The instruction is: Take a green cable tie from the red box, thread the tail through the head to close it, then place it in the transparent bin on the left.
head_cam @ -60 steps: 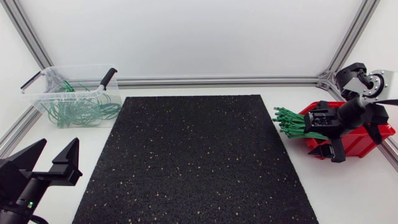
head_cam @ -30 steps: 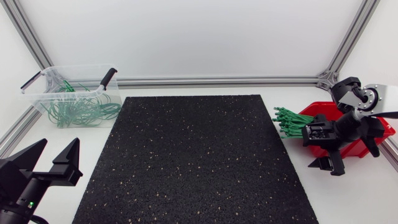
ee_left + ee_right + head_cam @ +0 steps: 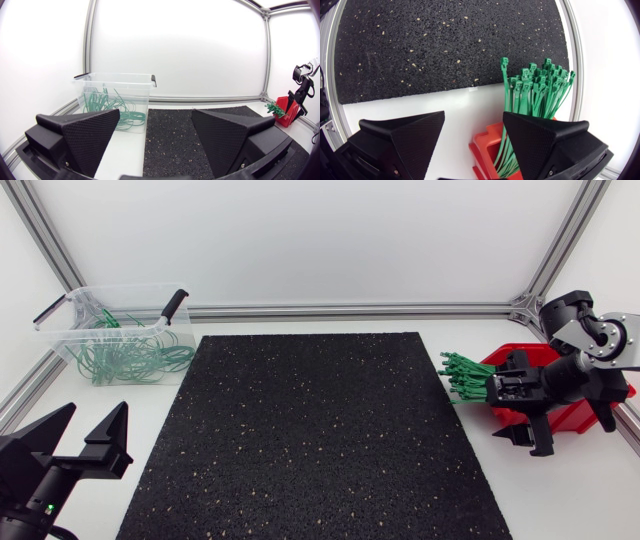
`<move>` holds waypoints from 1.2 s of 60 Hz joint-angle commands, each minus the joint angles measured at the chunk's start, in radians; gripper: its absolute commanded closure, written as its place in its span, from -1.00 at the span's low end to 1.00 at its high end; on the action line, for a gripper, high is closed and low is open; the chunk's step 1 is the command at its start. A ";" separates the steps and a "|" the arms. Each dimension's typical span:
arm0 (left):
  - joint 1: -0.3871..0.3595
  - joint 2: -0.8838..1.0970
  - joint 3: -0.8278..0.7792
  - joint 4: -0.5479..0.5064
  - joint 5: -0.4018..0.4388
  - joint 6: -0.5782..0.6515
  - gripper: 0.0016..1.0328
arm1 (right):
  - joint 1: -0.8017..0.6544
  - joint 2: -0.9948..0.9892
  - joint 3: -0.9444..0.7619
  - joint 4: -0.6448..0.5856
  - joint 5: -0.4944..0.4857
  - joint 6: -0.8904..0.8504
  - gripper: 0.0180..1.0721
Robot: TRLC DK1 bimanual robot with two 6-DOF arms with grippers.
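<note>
Here the right gripper (image 3: 473,118) hangs over a corner of the red box (image 3: 486,146) with its fingers spread wide and nothing between them, so the step in hand looks to be the pick. Just ahead of it the green cable ties (image 3: 536,85) lie in a thick bundle, tails down in the box and heads fanned out past its rim, over the white table (image 3: 420,106) toward the edge of the black mat (image 3: 445,45). One tie (image 3: 505,80) at the bundle's side seems to stand a little apart from the rest, though the fisheye view makes that hard to be sure of; it would be the sensible one to go for. I would bring the fingers down on either side of it near the head, close gently, and draw it out along its length so no neighbours come with it. Farther off, across the mat, the left gripper (image 3: 96,412) rests by the table's front left corner, fingers apart and empty. Beyond it the clear bin (image 3: 60,305) at the far left already holds a tangle of closed green loops (image 3: 125,355).
</note>
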 commanded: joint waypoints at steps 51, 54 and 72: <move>0.001 0.010 -0.037 -0.030 -0.005 -0.018 -0.94 | 0.013 0.043 0.027 0.046 -0.002 0.036 -0.62; 0.001 0.010 -0.037 -0.030 -0.005 -0.018 -0.94 | 0.013 0.043 0.030 0.046 -0.005 0.035 -0.62; 0.000 0.011 -0.037 -0.030 -0.005 -0.018 -0.94 | 0.008 0.046 0.046 0.039 -0.009 0.035 -0.62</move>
